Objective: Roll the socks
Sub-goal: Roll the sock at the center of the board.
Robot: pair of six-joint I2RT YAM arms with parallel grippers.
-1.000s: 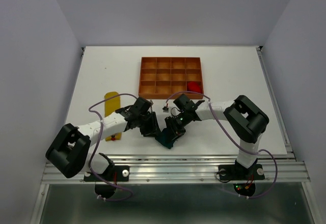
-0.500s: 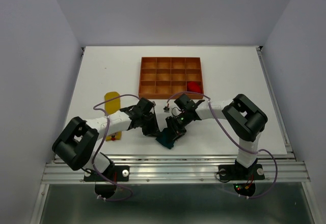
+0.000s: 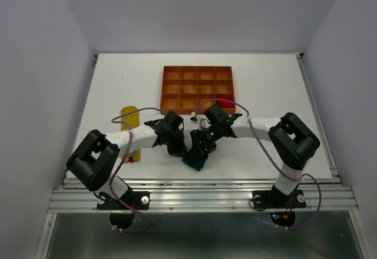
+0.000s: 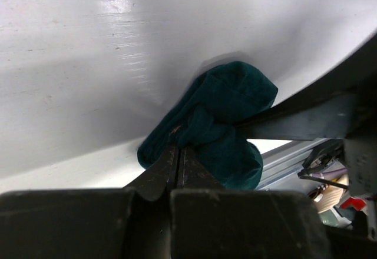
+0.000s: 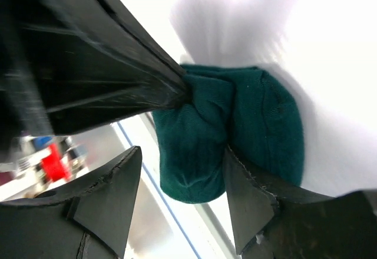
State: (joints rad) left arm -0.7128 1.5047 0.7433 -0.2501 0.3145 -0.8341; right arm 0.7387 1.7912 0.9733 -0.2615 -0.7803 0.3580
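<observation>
Looks like a robot lab test cell. Left arm point(image 3: 121, 144) and right arm point(image 3: 268, 126) are bolted to an aluminium rail point(image 3: 200, 197) at the near edge of a white tabletop point(image 3: 271, 88). Plain pale walls point(image 3: 35, 65) box it in on three sides. Exposed purple cables point(image 3: 259, 147) loop along both arms.

Matt knitted-cloth teal sock point(image 5: 235, 135)

Top view: even, diffuse overhead light, sharp throughout, soft shadows on the flat white bench point(image 3: 265, 88). Left wrist: glare streak top-left, dark teal-green fabric sock point(image 4: 232, 103) slightly soft, left claw point(image 4: 178, 153) unfocused and near-black. Right wrist: bench blown out, right claw point(image 5: 179, 153) blurred, underexposed.
</observation>
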